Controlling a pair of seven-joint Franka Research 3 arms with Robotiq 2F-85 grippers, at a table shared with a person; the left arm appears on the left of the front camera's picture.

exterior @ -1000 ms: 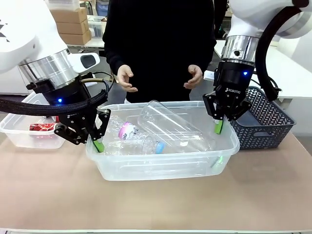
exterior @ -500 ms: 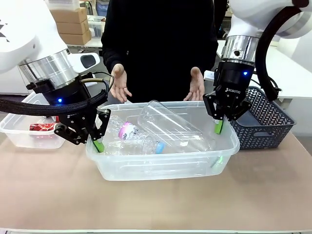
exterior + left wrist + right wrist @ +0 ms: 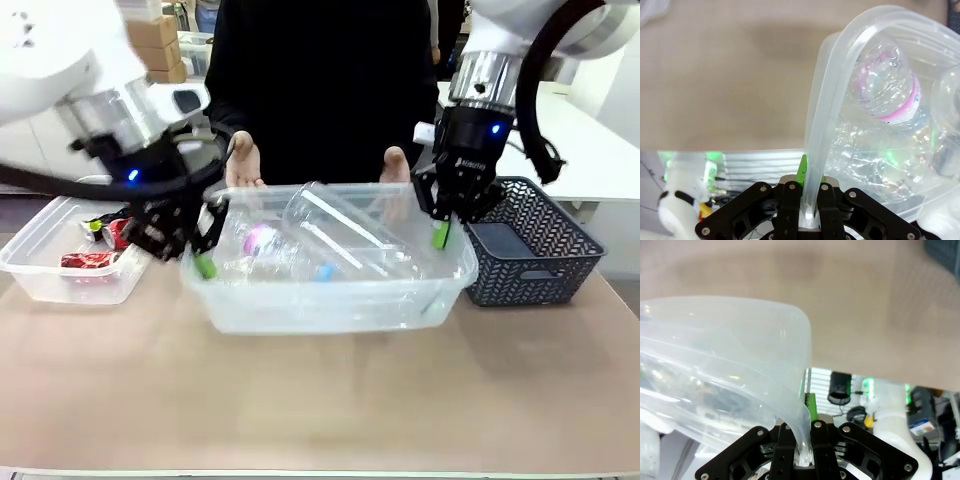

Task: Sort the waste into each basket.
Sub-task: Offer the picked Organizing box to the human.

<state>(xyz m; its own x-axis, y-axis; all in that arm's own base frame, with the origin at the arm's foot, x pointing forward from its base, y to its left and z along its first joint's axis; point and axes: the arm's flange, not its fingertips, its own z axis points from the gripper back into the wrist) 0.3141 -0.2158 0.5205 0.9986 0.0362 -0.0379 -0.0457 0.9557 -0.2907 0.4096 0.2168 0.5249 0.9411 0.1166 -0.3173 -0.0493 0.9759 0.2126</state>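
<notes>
Where claws [image 3: 203,262] pinch, clear tub [image 3: 330,305] rims curve.

Robot lab: cardboard boxes [image 3: 150,30] behind, white tables [image 3: 600,160]

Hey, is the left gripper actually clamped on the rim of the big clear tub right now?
Yes, in the left wrist view the left gripper has both fingers closed on the big clear tub at its rim.
</notes>
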